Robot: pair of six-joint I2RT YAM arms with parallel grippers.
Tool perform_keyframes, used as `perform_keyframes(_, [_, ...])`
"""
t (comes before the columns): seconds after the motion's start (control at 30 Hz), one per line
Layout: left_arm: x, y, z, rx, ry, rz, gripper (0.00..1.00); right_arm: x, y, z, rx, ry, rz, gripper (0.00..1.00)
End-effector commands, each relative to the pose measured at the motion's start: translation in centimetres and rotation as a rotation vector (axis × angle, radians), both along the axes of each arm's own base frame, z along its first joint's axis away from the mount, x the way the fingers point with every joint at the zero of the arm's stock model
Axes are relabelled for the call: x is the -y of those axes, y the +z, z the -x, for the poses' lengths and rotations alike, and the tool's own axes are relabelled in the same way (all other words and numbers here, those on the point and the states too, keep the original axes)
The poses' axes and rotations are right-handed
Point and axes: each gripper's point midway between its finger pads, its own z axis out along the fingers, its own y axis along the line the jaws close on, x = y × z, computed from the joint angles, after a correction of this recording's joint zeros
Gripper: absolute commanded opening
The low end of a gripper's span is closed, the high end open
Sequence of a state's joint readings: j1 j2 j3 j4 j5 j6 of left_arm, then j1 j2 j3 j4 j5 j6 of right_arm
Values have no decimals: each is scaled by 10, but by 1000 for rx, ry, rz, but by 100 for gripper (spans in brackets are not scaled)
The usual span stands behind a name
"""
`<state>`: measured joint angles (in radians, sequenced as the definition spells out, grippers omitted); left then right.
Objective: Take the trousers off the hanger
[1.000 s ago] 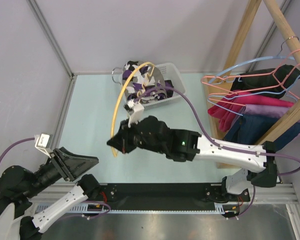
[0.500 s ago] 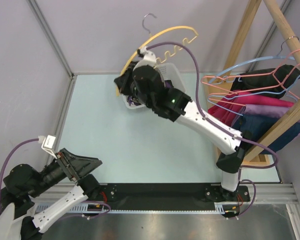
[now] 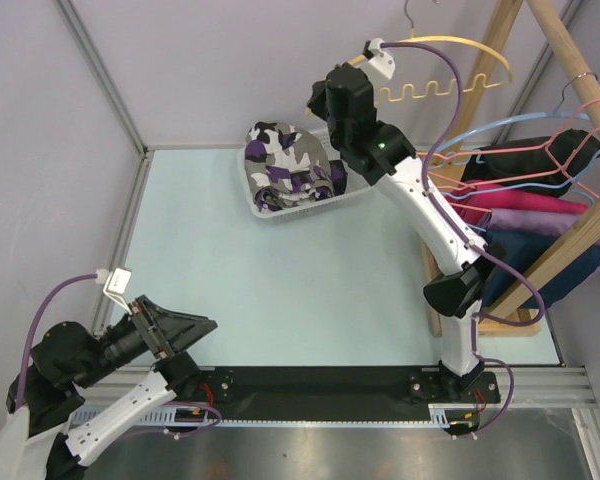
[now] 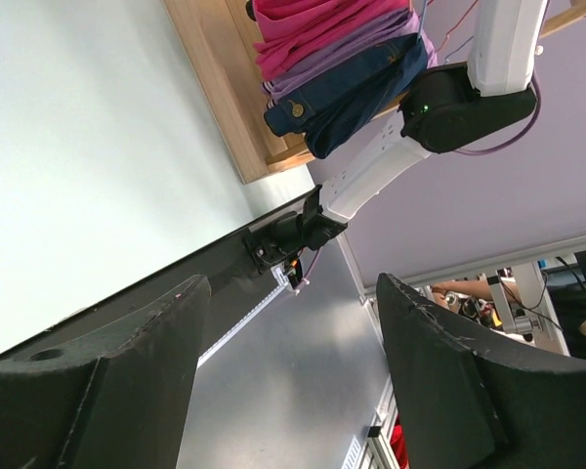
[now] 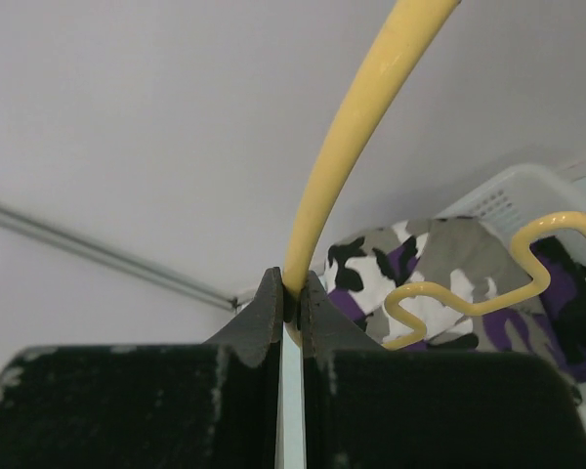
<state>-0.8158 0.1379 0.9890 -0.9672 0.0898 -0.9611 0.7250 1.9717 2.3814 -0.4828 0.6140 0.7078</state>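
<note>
We see the right tool (image 5: 291,293) clamped shut on the yellow hanger (image 3: 470,43), raised at 1 o'clock. Trousers (image 3: 285,160) are off it, lying in the white basket (image 3: 310,208) at 12 o'clock. Left tool (image 4: 291,288) is open and empty at 7 o'clock.

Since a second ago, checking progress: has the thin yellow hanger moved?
Yes: the hanger moved from the white plastic basket's left toward the wooden rack.
</note>
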Motion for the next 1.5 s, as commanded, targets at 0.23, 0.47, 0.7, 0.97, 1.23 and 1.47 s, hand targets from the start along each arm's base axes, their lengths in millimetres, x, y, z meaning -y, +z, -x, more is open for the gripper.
perform_keyframes(0.23, [8, 11, -2, 5, -18, 49, 73, 108, 79, -15, 159, -274, -215, 0])
perform_keyframes(0.47, [12, 8, -2, -8, -33, 46, 72, 158, 94, -12, 185, -370, -246, 0])
perform_keyframes(0.7, [12, 10, -2, -6, -31, 52, 72, 208, 90, -18, 165, -433, -288, 0])
perform_keyframes(0.97, [17, 8, -4, -17, -40, 47, 72, 225, 78, -22, 127, -431, -340, 0])
perform_keyframes(1.23, [17, 8, -3, -17, -44, 58, 72, 217, 52, -24, 80, -412, -380, 0])
perform_keyframes(1.47, [20, 2, -4, -35, -47, 53, 72, 211, 50, -9, 50, -407, -307, 39])
